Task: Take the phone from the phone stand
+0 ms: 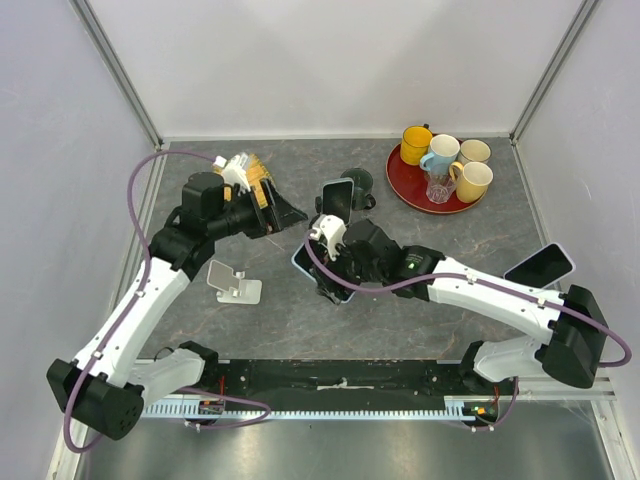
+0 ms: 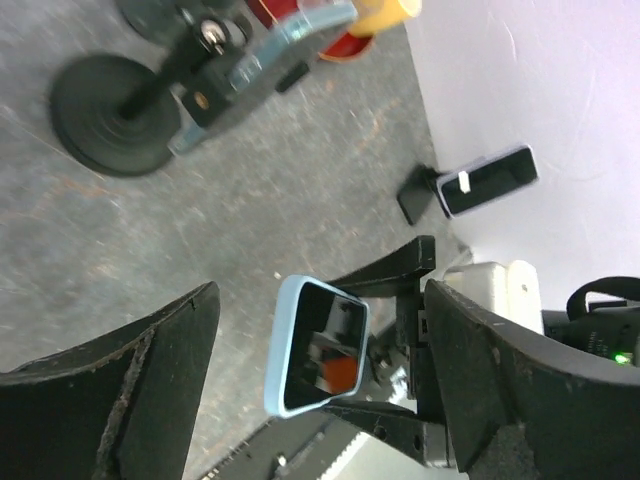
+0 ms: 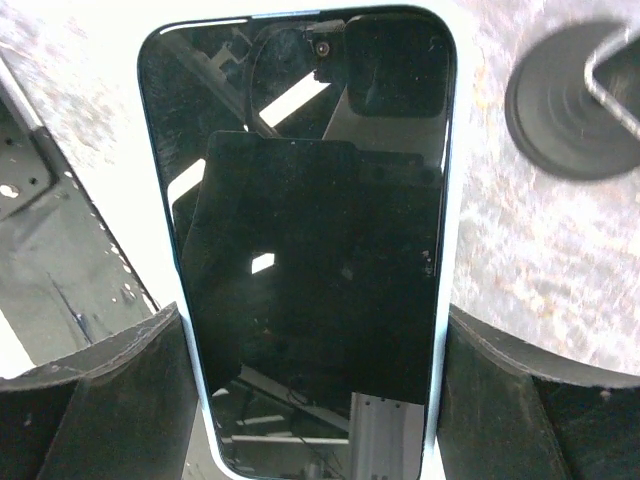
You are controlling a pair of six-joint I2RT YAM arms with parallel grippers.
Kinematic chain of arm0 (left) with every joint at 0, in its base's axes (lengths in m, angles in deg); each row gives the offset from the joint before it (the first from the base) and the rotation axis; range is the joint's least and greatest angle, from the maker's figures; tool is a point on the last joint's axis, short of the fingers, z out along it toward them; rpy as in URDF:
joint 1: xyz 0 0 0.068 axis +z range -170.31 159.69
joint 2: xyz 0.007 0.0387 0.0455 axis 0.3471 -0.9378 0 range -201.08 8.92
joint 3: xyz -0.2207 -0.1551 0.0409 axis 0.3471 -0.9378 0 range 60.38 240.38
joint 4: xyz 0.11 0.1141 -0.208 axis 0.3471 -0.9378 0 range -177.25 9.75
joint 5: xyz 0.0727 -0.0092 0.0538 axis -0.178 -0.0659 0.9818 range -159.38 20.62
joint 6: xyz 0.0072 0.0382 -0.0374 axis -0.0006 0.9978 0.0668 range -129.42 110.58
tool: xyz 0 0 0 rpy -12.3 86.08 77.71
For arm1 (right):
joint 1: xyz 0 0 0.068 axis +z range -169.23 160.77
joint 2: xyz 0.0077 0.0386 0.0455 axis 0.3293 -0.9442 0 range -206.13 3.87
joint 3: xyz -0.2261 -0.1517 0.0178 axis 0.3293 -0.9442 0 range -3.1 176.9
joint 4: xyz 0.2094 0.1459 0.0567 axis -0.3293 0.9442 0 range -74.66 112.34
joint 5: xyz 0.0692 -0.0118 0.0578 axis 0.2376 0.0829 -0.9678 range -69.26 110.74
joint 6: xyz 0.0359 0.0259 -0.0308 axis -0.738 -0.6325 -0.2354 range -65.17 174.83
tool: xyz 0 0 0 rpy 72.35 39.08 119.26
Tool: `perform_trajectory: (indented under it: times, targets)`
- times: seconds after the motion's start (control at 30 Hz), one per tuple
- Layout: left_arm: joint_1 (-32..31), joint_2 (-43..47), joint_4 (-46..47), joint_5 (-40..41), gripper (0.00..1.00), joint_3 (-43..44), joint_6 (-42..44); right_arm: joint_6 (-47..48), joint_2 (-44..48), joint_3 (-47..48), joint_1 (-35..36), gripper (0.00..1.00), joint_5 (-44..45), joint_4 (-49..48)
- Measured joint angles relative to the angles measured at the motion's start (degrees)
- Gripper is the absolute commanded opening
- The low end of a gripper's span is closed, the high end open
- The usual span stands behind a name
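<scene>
My right gripper (image 1: 330, 272) is shut on a phone in a light-blue case (image 1: 303, 262), its fingers pressed on the two long edges. In the right wrist view the dark screen (image 3: 310, 250) fills the gap between my fingers (image 3: 110, 400). The left wrist view shows the same phone (image 2: 318, 345), held tilted over the table. An empty white phone stand (image 1: 236, 283) sits to its left. My left gripper (image 1: 284, 210) is open and empty, pointing toward the held phone from the left.
A black stand with a round base (image 1: 357, 181) holds another phone (image 1: 338, 196) just behind my grippers. A third phone (image 1: 540, 265) leans on a stand at the right. A red tray (image 1: 400, 180) with several cups is at the back right. A yellow and white object (image 1: 248, 168) lies behind my left gripper.
</scene>
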Motion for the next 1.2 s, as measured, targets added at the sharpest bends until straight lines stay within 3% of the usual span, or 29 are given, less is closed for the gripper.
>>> perform_trajectory:
  times: [0.17, 0.57, 0.77, 1.03, 1.2]
  targets:
    - [0.0, 3.7, -1.2, 8.8, 0.95, 0.9, 5.3, -5.0, 1.1, -4.8, -5.1, 0.23, 0.1, 3.1]
    - [0.0, 20.3, 2.2, 29.6, 0.97, -11.6, 18.8, -15.6, 0.6, -11.5, -33.4, 0.22, 2.7, 8.6]
    - [0.0, 24.1, 3.7, 33.9, 0.96, -17.6, 23.5, -18.8, -7.0, -11.5, -44.0, 0.23, 5.8, 7.8]
    - [0.0, 26.8, 6.7, 35.6, 0.95, -23.8, 26.7, -18.5, -15.2, -9.4, -51.5, 0.27, 8.3, 4.8]
    - [0.0, 26.4, 8.7, 35.6, 0.95, -24.0, 28.3, -15.9, -18.9, -5.9, -54.2, 0.38, 9.3, 3.8]
